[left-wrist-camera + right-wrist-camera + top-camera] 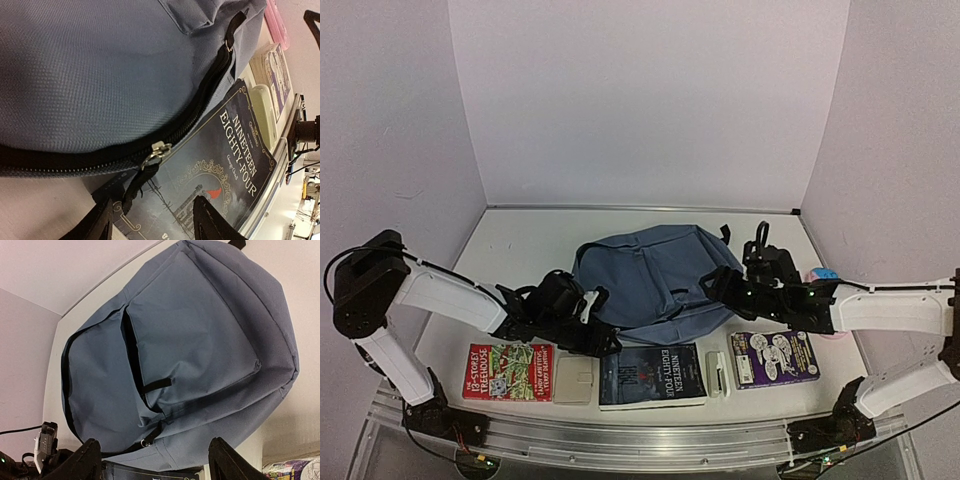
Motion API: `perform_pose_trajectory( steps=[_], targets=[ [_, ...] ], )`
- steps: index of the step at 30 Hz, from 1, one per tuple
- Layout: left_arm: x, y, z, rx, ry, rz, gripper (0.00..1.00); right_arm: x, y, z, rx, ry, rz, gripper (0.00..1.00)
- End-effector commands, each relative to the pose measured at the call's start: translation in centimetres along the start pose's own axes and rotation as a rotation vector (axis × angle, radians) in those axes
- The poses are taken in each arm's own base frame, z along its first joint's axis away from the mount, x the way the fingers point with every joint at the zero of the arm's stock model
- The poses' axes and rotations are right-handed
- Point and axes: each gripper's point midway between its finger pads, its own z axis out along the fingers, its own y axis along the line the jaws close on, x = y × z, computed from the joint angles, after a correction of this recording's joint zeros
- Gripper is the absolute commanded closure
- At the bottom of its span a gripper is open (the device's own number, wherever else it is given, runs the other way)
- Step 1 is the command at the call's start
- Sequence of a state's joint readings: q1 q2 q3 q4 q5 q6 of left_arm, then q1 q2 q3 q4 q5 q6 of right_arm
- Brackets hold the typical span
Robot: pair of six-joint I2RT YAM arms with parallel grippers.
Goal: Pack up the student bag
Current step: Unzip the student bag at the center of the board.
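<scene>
The student bag (655,275) lies mid-table (530,240), with bare tabletop behind it. A row of books crowds its near edge, the dark novel (652,375) touching it. The left gripper (152,210) stands unclenched astride its zipper strap (136,186). The right gripper (155,452) gapes empty over its near-right edge.

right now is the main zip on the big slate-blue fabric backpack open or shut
Shut, as far as shown: the black zipper on the slate-blue fabric backpack lies closed along its visible stretch, no gap into the bag.
</scene>
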State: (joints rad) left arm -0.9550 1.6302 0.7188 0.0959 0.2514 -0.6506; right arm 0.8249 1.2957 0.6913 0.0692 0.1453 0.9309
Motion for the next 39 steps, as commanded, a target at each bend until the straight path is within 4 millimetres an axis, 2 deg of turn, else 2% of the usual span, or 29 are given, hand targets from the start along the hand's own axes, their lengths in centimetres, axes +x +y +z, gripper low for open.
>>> perform_pose_trajectory(
  steps=[1,4,9,16,20,24,27,30,34,39],
  targets=[
    [-2.2,-0.1,-0.4,-0.040,-0.088,0.031,0.46,-0.3,1.0,-0.5,-0.064,-0.011,0.043,0.27],
    [-2.5,-0.8,-0.2,-0.011,-0.095,0.037,0.47,0.2,0.9,-0.1,-0.062,0.004,0.039,0.27],
    [-2.7,-1.0,1.1,-0.002,-0.069,0.022,0.59,0.7,1.3,0.7,-0.080,0.026,0.044,0.27],
    [-3.3,-1.1,1.2,-0.018,-0.085,0.036,0.68,1.1,1.7,1.4,-0.093,0.045,0.037,0.27],
    [-3.3,-0.6,1.1,-0.053,-0.084,0.032,0.79,1.5,1.8,1.7,-0.098,0.060,0.038,0.28],
    [-3.3,-0.7,0.9,-0.054,-0.087,0.035,0.99,2.2,2.2,2.0,-0.117,0.096,0.038,0.27],
    [-3.4,-0.6,0.7,-0.066,-0.089,0.033,1.00,3.6,3.2,2.3,-0.139,0.143,0.043,0.27],
    [-3.8,-0.9,0.1,-0.071,-0.108,0.026,1.00,5.9,4.8,2.5,-0.149,0.175,0.005,0.27],
    [-4.3,-1.1,-0.9,-0.087,-0.124,0.016,1.00,8.9,5.2,3.1,-0.100,0.180,-0.038,0.27],
    [-4.1,-0.8,-1.3,-0.125,-0.097,0.000,1.00,12.0,7.1,3.2,-0.109,0.179,-0.204,0.22]
  ],
)
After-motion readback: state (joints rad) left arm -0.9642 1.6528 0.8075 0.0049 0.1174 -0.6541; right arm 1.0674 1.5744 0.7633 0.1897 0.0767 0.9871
